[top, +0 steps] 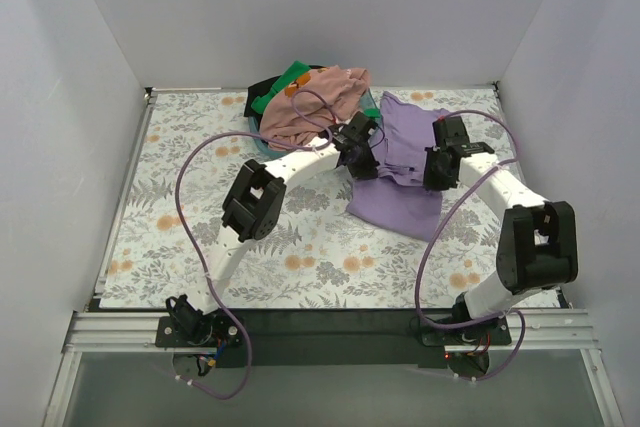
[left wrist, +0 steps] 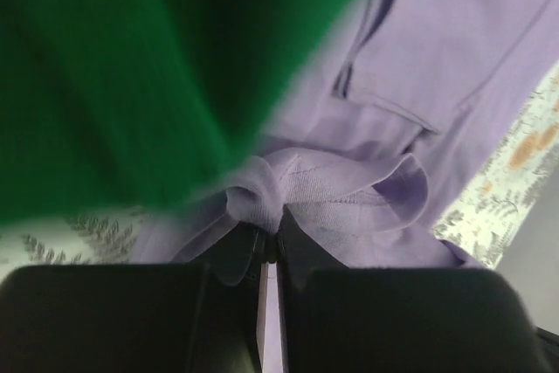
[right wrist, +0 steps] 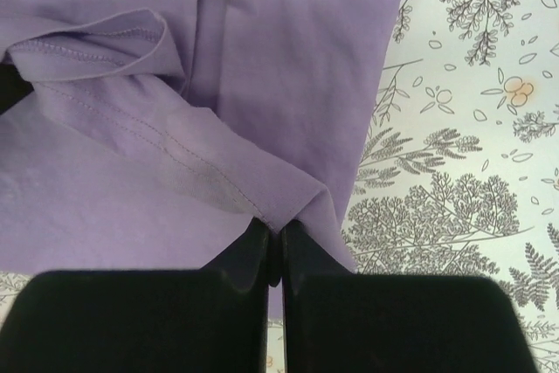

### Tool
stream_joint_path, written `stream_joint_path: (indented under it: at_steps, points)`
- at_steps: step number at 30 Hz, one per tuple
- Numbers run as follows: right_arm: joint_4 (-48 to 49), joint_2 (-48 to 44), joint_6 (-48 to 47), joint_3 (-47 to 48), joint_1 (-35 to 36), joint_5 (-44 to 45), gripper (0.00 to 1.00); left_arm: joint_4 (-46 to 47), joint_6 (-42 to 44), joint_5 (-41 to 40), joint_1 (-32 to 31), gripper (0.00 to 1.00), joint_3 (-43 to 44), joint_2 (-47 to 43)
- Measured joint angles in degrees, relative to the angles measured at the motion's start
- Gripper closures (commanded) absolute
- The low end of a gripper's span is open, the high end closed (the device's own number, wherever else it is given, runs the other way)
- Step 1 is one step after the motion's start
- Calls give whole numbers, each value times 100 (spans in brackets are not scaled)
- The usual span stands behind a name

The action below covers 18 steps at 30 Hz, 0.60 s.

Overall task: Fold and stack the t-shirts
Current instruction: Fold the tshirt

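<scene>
Pinching a bunched fold of the purple tee (left wrist: 367, 189), the left gripper (left wrist: 271, 235) has its fingers almost together, with only a sliver of cloth between them. The right gripper (right wrist: 274, 226) is likewise drawn in to a thin slit, clamped on a stitched hem of the same tee, and the cloth creases up from its tips. Seen from above, the left gripper sits at the tee's left edge and the right one toward its right side. The tee lies rumpled on the floral table (top: 200, 247), right of centre, its near part spread flatter. A green tee (left wrist: 131, 67) fills the upper left of the left wrist view, blurred and very close. At the far edge, just left of the purple tee, a pink tee (top: 320, 102) is heaped with the green one and a black tee (top: 262, 87).
</scene>
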Motion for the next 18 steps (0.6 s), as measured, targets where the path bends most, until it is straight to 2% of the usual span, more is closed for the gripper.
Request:
stream_joint_path:
  at_steps: [3, 4, 7, 8, 9, 11, 12, 14, 15, 18]
  points:
    - [70, 293, -76, 120, -133, -83, 99, 50, 20, 0, 0, 100, 44, 214]
    - [101, 380, -83, 144, -173, -107, 99, 70, 26, 0, 0, 90, 66, 256]
    - [138, 597, -81, 216, -273, -146, 99, 120, 74, 11, 0, 82, 155, 337]
    - [138, 669, -79, 251, -310, -160, 97, 138, 96, 28, 0, 69, 192, 345]
    - [131, 739, -70, 299, -348, -168, 77, 144, 153, 59, 0, 62, 229, 345]
    - [131, 863, -22, 442, -417, -188, 53, 166, 216, 146, 0, 47, 308, 348]
    - [127, 927, -13, 533, -442, -197, 39, 192, 254, 203, 0, 34, 343, 348]
    - [127, 977, -9, 680, -470, -208, 33, 249, 315, 297, 0, 28, 393, 345]
    - [107, 979, -37, 752, -481, -223, 26, 280, 334, 352, 0, 23, 402, 341]
    - [63, 942, -105, 922, -490, -289, 18, 289, 422, 546, 0, 19, 382, 284]
